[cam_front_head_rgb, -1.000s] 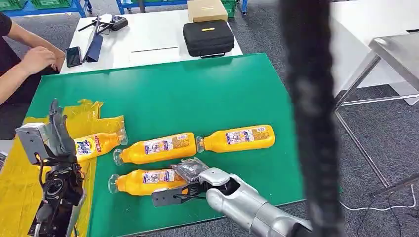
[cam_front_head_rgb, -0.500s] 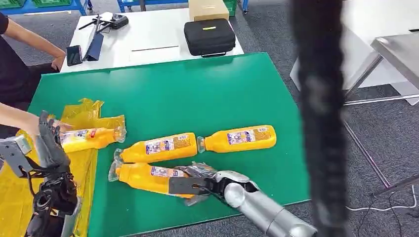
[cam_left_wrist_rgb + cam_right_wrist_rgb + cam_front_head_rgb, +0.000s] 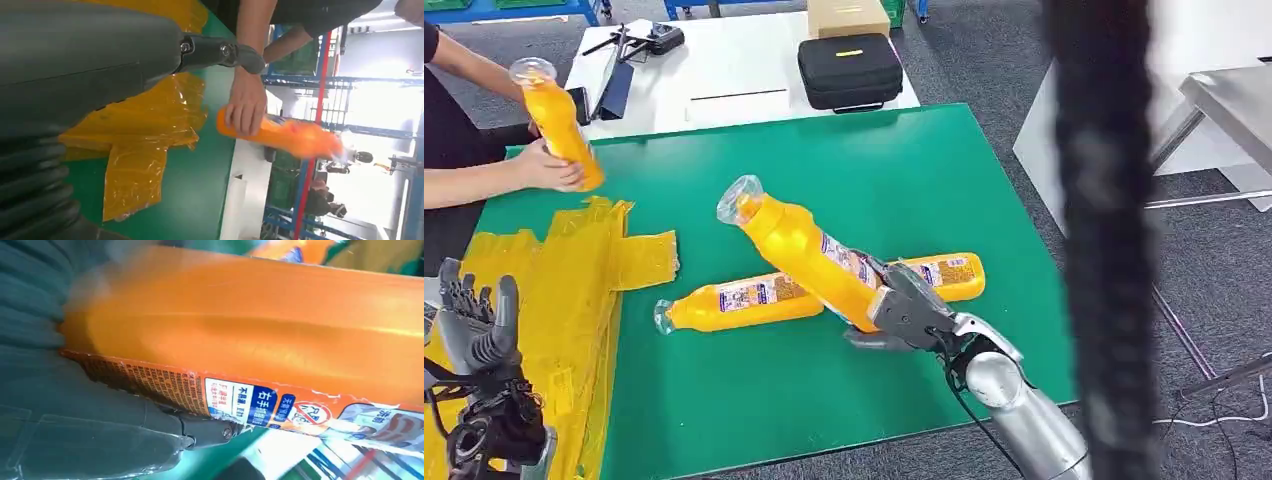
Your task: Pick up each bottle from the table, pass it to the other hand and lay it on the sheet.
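My right hand (image 3: 906, 308) grips an orange bottle (image 3: 799, 245) by its base and holds it tilted above the green table (image 3: 824, 180), clear cap up and to the left. The right wrist view has the same bottle (image 3: 260, 335) pressed against my right hand (image 3: 75, 430). Two more orange bottles lie on the table: one (image 3: 739, 300) at the middle, one (image 3: 944, 275) behind my hand. The yellow sheet (image 3: 564, 290) lies at the table's left. My left hand (image 3: 474, 325) is low at the left, fingers apart and holding nothing. A person's hand (image 3: 549, 165) lifts a fourth bottle (image 3: 559, 120) off the sheet.
A white table (image 3: 724, 70) behind carries a black case (image 3: 849, 72), a cardboard box (image 3: 844, 15), a phone and tools. A dark blurred cable (image 3: 1104, 250) hangs down the right. A metal table (image 3: 1224, 110) stands at the far right.
My right hand lifted the near bottle off the table and tilted it up. The person took the bottle from the sheet and raised it. My left hand dropped lower and left.
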{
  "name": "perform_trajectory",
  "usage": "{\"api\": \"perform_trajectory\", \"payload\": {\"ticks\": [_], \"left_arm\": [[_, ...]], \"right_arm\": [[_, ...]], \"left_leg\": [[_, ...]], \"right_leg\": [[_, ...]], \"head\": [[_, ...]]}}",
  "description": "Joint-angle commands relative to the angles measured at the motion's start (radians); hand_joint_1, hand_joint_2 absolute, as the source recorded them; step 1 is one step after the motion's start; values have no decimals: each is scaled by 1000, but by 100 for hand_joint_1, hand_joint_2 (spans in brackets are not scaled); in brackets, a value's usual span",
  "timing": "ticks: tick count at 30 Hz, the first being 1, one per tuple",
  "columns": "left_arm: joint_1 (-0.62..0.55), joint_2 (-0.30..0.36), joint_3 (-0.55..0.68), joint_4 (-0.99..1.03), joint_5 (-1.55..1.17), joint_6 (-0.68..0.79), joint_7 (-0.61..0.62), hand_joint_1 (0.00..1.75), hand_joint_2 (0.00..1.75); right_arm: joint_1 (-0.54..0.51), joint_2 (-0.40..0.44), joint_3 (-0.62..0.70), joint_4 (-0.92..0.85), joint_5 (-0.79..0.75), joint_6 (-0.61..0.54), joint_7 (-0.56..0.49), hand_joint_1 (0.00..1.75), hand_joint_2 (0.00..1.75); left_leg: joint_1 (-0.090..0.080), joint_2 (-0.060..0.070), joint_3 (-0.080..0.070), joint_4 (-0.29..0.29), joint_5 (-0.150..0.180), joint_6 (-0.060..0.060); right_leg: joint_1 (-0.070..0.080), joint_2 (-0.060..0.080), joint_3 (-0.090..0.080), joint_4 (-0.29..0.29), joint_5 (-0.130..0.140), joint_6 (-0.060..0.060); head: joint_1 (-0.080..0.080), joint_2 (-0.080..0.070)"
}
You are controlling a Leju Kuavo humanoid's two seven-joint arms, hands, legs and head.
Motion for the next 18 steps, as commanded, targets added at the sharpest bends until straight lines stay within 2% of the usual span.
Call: {"api": "perform_trajectory", "payload": {"ticks": [1, 4, 7, 10, 13, 15, 18], "left_arm": [[-13, -34, 27, 4, 0, 1, 7, 0, 175], [14, -53, 22, -26, 82, -99, 47, 0, 175], [43, -66, -33, -24, 373, -399, 157, 0, 175], [20, -81, -152, 26, 590, -625, 236, 0, 175], [-36, -91, -259, 60, 635, -667, 250, 0, 175], [-69, -97, -301, 67, 648, -660, 255, 0, 175], [-97, -97, -332, 82, 677, -659, 274, 0, 175]], "right_arm": [[-5, 23, -47, -28, -1, -12, -12, 175, 175], [2, 59, -87, -22, 23, -84, -49, 175, 175], [-52, 93, -77, 59, 44, -123, -87, 175, 175], [-149, 147, 2, 196, 162, -171, -111, 175, 175], [-224, 217, 71, 331, 185, -191, -101, 175, 175], [-257, 253, 114, 395, 233, -231, -98, 175, 175], [-297, 298, 141, 458, 265, -228, -82, 175, 175]], "left_leg": [[1, 0, 3, 1, -2, -3], [1, 0, 4, 1, -2, -4], [0, 1, 2, 0, -1, -2], [0, 2, 4, 0, -1, -3], [1, 3, 4, 0, -1, -4], [1, 2, 3, 0, -1, -4], [0, 1, 1, 0, 1, -2]], "right_leg": [[1, -2, 3, 0, -2, 0], [1, -2, 5, 0, -3, 0], [0, 0, 2, 0, -1, 0], [0, 0, 4, -1, -1, 0], [1, 1, 4, 0, 0, 0], [1, 0, 4, 0, 0, 0], [0, -1, 2, 0, 0, 0]], "head": [[0, 0], [0, 0], [0, 0], [0, 0], [1, 0], [0, 0], [0, 0]]}}
